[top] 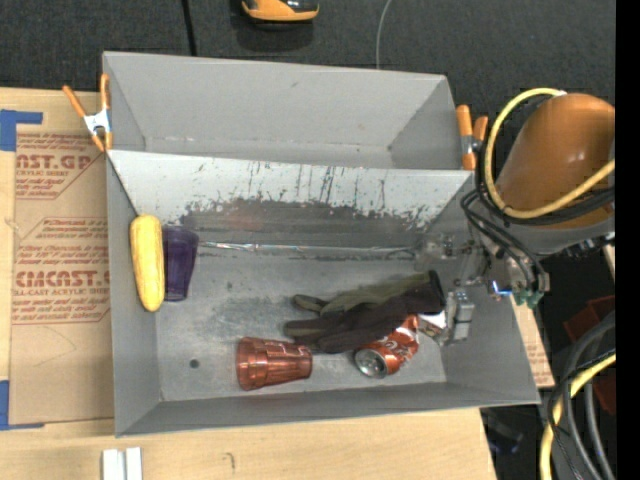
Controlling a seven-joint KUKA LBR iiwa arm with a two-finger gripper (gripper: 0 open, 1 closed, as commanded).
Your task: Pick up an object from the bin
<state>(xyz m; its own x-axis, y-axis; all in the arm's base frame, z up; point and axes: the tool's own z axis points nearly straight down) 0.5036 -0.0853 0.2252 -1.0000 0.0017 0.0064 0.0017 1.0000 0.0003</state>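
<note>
At the right edge of the bin [490, 360], the end effector [455, 316], state unclear, crowds dark glove [365, 313] and can [388, 353].

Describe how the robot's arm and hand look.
A rounded, glossy orange cover caps the wrist, ringed by looping yellow and black cables. The hand is small and grey metal, with thin dark wires bundled behind it.

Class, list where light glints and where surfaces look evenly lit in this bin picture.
Camera view: glints on the ribbed copper-red metallic cup and on the silver end of the crushed red can; the back wall of the grey metal bin is evenly lit.
</note>
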